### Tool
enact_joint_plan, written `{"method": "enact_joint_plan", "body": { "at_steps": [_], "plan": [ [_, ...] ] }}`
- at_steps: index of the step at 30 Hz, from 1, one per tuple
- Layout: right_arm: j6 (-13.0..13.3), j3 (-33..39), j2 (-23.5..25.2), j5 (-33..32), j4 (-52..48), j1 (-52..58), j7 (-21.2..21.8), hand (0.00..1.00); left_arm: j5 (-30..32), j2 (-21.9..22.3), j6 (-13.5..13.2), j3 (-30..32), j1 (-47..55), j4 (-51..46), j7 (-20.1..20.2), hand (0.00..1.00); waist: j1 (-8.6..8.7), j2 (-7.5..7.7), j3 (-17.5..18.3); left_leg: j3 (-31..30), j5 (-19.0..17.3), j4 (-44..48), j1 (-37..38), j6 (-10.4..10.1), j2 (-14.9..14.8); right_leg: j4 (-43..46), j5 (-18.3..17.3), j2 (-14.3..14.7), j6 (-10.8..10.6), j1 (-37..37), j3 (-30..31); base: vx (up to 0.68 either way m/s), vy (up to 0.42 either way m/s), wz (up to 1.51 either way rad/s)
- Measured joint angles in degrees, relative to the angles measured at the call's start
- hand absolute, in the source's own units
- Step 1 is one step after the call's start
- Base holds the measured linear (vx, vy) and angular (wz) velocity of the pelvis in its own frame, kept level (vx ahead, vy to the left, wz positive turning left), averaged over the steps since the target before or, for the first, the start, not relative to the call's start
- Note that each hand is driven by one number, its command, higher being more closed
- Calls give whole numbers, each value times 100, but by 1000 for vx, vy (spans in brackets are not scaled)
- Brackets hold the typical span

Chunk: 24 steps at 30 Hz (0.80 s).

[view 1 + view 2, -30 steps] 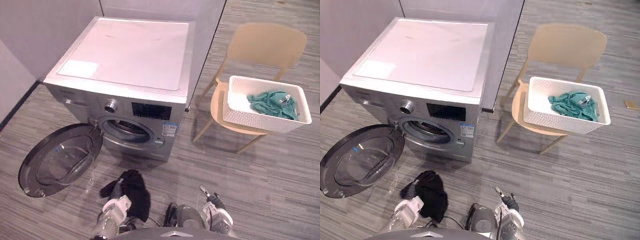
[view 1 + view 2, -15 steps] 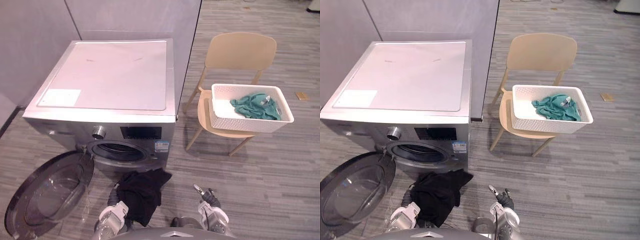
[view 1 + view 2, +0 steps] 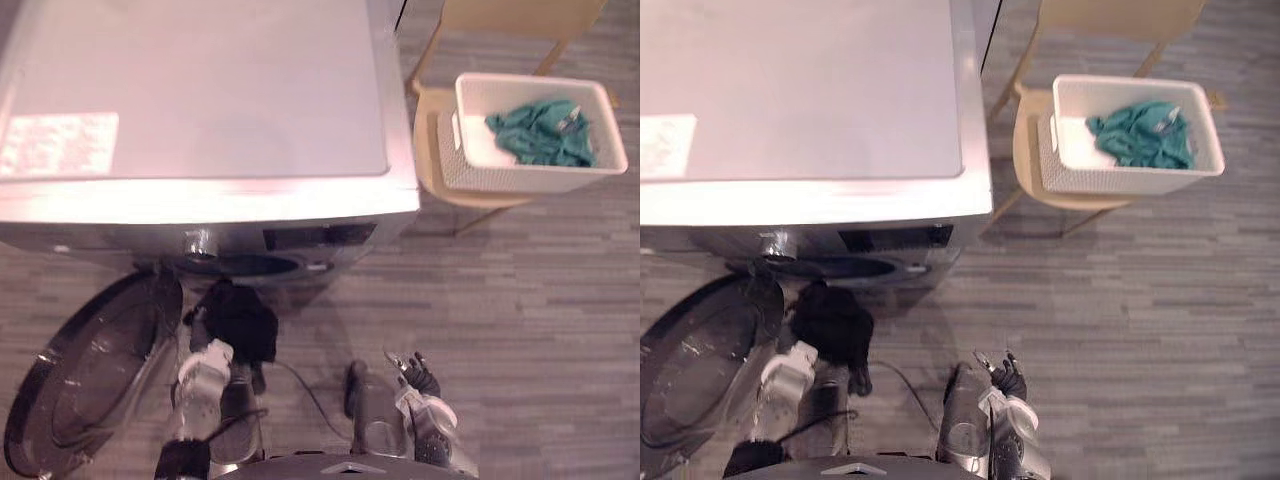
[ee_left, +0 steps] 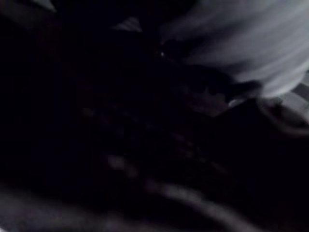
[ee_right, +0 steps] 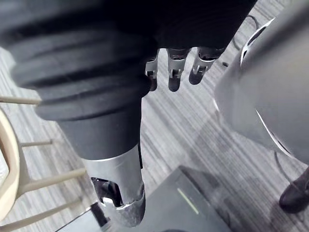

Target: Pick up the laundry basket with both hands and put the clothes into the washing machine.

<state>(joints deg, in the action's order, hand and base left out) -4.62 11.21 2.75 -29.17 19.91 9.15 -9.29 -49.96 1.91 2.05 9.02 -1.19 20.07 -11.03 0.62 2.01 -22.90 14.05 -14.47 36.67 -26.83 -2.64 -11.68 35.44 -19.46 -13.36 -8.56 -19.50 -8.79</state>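
A black garment [image 3: 238, 318] hangs bunched from my left hand [image 3: 210, 352], just below the washing machine's drum opening [image 3: 240, 265]; in the left wrist view the dark cloth [image 4: 120, 121] lies right against the camera. The silver washing machine [image 3: 200, 100] has its round door [image 3: 90, 370] swung open to the left. The white laundry basket [image 3: 530, 172] rests on a beige chair [image 3: 428, 120] at the right, with a teal garment [image 3: 540, 130] inside. My right hand [image 3: 1002, 376] hangs low at the right, its fingers [image 5: 174, 72] relaxed and holding nothing.
The open door juts out over the grey plank floor [image 3: 540, 320] on the left of the machine. The chair stands close to the machine's right side.
The camera has come in over the washing machine. My left hand has carried the black garment up toward the drum opening. The right hand stays low.
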Motion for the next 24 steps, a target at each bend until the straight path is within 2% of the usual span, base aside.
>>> {"method": "enact_joint_plan", "body": {
  "at_steps": [2,3,8,11,14,18,21,24],
  "plan": [
    [74,-43,-8,-88,-190,-85,-20,0,-80,-50,-101,153,-289,-50,-137,100,-9,63,-103,-33,-160,474,-457,35,-118,455,-148,13,20,-473,91,-104,18,-16],
    [195,-43,-32,-219,-368,-199,-141,0,-208,-130,-208,242,-646,-49,-302,100,-10,102,-233,-110,-295,909,-877,88,-201,881,-260,31,31,-897,172,-58,24,-9],
    [342,10,-107,-318,-641,-396,-211,0,-571,-464,-457,492,-1683,-46,-651,100,1,149,-625,-317,-534,1813,-1893,197,-348,1787,-533,24,30,-1813,192,-70,13,2],
    [388,229,-115,-472,-760,-330,-239,0,-715,-1065,-588,740,-2466,-10,-884,100,82,237,-759,-475,-674,2397,-2657,241,-469,2373,-702,42,45,-2505,211,-106,-14,-5],
    [488,430,-126,-690,-721,-241,-366,0,-846,-1608,-648,835,-3153,317,-1007,100,119,259,-783,-561,-693,2692,-3170,265,-573,2623,-705,106,53,-2985,235,-87,-16,-13],
    [587,514,-137,-822,-651,-158,-379,0,-896,-1999,-668,690,-3831,691,-1074,100,130,284,-794,-528,-708,2854,-3492,300,-699,2709,-641,209,45,-3351,349,-82,-16,-22],
    [604,514,-137,-990,-495,-69,-377,0,-897,-2274,-647,342,-4334,1080,-1072,100,157,298,-801,-458,-689,2857,-3685,326,-820,2611,-490,334,46,-3602,429,-41,-21,-30],
    [616,506,-134,-1050,-479,-33,-374,0,-827,-2566,-500,-103,-4914,1450,-1041,100,250,320,-812,-374,-686,2903,-3852,337,-912,2564,-380,405,33,-3829,524,2,-18,-26]
  ]
}}
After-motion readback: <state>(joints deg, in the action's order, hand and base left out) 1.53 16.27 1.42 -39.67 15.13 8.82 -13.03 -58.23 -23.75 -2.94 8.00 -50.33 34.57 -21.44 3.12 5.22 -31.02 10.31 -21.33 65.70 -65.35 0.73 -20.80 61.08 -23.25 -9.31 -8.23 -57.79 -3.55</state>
